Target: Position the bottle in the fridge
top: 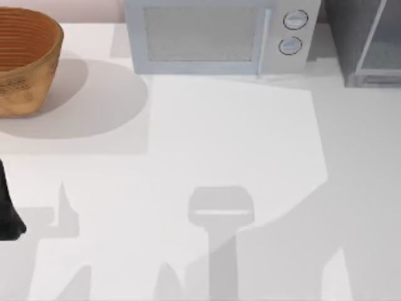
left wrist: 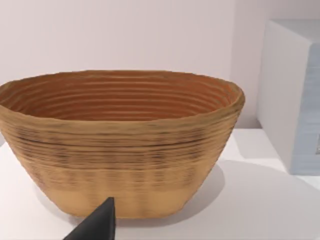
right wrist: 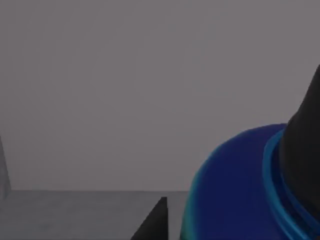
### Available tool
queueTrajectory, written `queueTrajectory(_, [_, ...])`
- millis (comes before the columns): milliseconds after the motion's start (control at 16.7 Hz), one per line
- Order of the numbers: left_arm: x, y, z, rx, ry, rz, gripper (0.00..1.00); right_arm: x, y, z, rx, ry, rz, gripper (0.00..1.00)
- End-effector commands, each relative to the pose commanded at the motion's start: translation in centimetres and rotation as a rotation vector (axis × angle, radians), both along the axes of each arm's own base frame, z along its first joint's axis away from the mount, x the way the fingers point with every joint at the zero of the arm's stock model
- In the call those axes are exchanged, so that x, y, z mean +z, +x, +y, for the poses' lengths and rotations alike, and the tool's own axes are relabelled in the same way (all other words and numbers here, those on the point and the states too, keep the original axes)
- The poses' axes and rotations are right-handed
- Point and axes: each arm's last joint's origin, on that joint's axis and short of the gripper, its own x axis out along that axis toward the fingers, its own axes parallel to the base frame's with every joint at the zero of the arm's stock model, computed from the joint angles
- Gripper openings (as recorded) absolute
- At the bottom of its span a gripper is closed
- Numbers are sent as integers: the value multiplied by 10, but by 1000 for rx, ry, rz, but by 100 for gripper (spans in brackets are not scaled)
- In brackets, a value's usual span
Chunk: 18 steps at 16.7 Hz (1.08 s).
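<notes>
The bottle (right wrist: 235, 190) looms close in the right wrist view, showing its dark blue shoulder and a cyan edge. Dark grey walls and a grey floor of the fridge (right wrist: 125, 100) surround it. My right gripper (right wrist: 152, 222) is right beside the bottle, and a black part also overlaps the bottle's far side. In the top view the fridge (top: 366, 44) stands at the table's back right corner, cut by the picture's edge. My left gripper (top: 9, 219) stays parked at the left edge of the table, and its black tip (left wrist: 97, 227) points at the basket.
A woven brown basket (top: 22, 59) stands at the back left and appears large in the left wrist view (left wrist: 120, 145). A silver-grey microwave (top: 219, 34) with two round dials stands at the back middle, left of the fridge. Arm shadows fall across the white table (top: 219, 144).
</notes>
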Motion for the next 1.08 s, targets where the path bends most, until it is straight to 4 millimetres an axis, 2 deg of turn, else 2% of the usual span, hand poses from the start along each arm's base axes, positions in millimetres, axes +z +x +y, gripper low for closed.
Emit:
queueTrajectory(240, [0, 0, 0, 0, 0, 0, 100, 0, 0, 0, 0, 0, 0, 1])
queueTrajectory(1020, [0, 0, 0, 0, 0, 0, 100, 0, 0, 0, 0, 0, 0, 98])
queueTrajectory(1080, [0, 0, 0, 0, 0, 0, 100, 0, 0, 0, 0, 0, 0, 100])
